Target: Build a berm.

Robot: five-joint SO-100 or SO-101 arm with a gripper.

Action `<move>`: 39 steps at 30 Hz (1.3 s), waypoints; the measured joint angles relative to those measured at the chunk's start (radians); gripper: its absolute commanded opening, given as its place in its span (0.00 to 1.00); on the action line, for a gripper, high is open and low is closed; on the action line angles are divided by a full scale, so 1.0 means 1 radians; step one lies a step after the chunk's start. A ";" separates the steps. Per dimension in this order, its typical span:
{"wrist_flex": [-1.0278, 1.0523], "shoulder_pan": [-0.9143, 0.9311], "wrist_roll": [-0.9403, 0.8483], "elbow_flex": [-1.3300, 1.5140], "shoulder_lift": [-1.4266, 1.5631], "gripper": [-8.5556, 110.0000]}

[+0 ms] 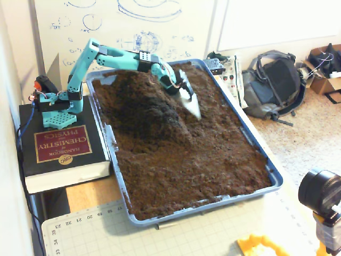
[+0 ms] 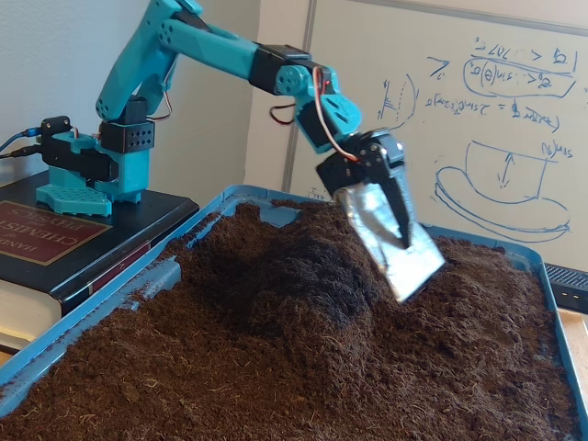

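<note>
The berm [image 1: 141, 101] is a dark hump of crumbly soil in the far left part of the blue tray [image 1: 202, 209], sloping down to the flatter soil bed [image 1: 202, 160]. In the low fixed view the berm [image 2: 285, 266] rises in the middle of the tray [image 2: 138, 285]. My gripper [image 1: 191, 101] hangs in the air just right of the berm's crest. It carries a flat silver blade [image 2: 395, 248], and the black finger [image 2: 397, 211] lies against that blade, so the gripper [image 2: 407, 262] is shut. The blade is clear of the soil.
The teal arm base [image 1: 56, 106] stands on a thick black book [image 1: 58, 144] left of the tray. A grey backpack [image 1: 272, 85] and boxes lie right of the tray. A black camera [image 1: 319, 192] stands at the near right. A whiteboard [image 2: 478, 110] is behind.
</note>
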 measured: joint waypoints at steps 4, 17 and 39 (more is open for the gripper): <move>-0.066 -0.064 0.020 -0.063 -0.167 0.07; -0.081 -0.222 0.021 -0.069 -0.298 0.07; -0.106 -0.222 -0.060 0.345 -0.032 0.07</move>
